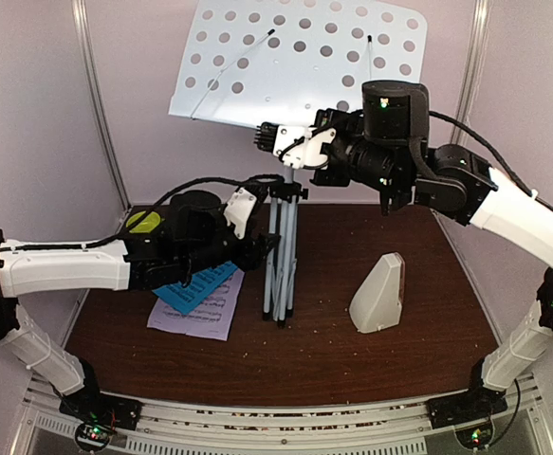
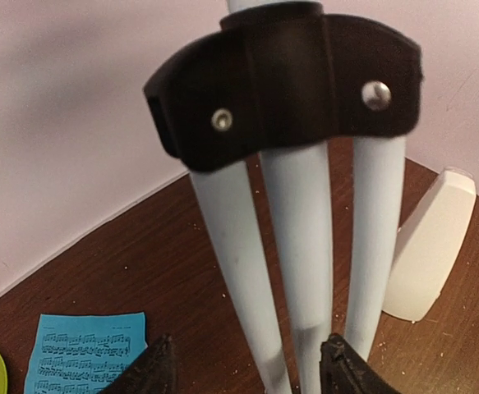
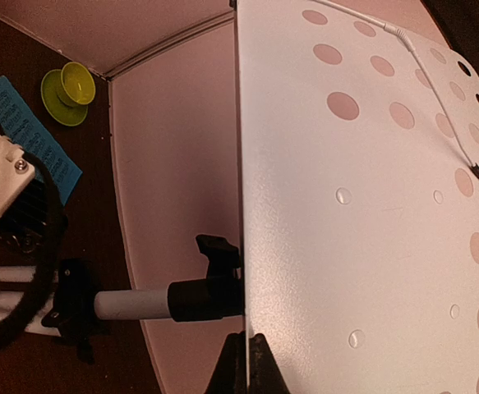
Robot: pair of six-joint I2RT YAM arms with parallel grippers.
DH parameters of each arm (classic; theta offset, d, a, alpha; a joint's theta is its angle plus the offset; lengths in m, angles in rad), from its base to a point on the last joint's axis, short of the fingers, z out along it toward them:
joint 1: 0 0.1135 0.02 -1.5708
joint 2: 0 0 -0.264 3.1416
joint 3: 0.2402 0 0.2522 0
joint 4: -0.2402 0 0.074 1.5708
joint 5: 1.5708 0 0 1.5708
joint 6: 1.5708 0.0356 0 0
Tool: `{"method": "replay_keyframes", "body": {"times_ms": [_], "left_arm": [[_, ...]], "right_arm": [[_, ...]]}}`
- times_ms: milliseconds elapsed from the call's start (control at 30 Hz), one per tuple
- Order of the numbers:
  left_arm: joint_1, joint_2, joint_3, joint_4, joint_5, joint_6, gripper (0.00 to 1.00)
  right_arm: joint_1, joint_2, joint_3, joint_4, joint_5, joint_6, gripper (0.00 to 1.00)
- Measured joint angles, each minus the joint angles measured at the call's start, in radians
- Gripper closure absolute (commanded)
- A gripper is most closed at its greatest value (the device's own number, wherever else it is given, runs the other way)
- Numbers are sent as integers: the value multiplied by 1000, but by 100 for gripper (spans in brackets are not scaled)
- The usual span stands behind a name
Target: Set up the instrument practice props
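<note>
White perforated stand (image 1: 300, 57) upright at mid-surface (image 1: 352, 365); tripod (image 1: 278, 261) legs barely spread.

- Left jaws: open, straddling the legs below the black collar (image 2: 284, 78). Fingers (image 2: 153, 373) sit either side with a gap showing; no squeeze evident.
- Right jaws: closed on the lower edge of the stand's desk, pinching the sheet metal edge-on.
- Metronome (image 1: 380, 294): right of the stand, apart from it, upright.
- Cyan page (image 1: 200, 284): left of the stand, flat, lying over the lilac page (image 1: 195, 322). Neither is on the desk yet.
- Green bowl (image 1: 143, 223): behind-left of the stand, not involved.

Judgement: step in hand is spreading the tripod legs, with the desk held steady. Pages and metronome remain to do.

Next move calls for the left jaws to close on the legs first. The right jaws can then hold the desk steady while the left jaws pull the legs apart. With so narrow a footing, the stand could tip.
</note>
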Motion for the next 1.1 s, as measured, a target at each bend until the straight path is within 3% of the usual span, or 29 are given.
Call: {"method": "replay_keyframes", "body": {"times_ms": [333, 633, 1100], "left_arm": [[-6, 98, 114, -31, -139, 6, 66], [-10, 105, 95, 11, -135, 99, 99], [43, 119, 23, 175, -37, 243, 100]], "right_arm": [[11, 10, 56, -1, 26, -15, 100], [13, 12, 64, -1, 33, -15, 100], [14, 12, 75, -26, 47, -16, 100]]}}
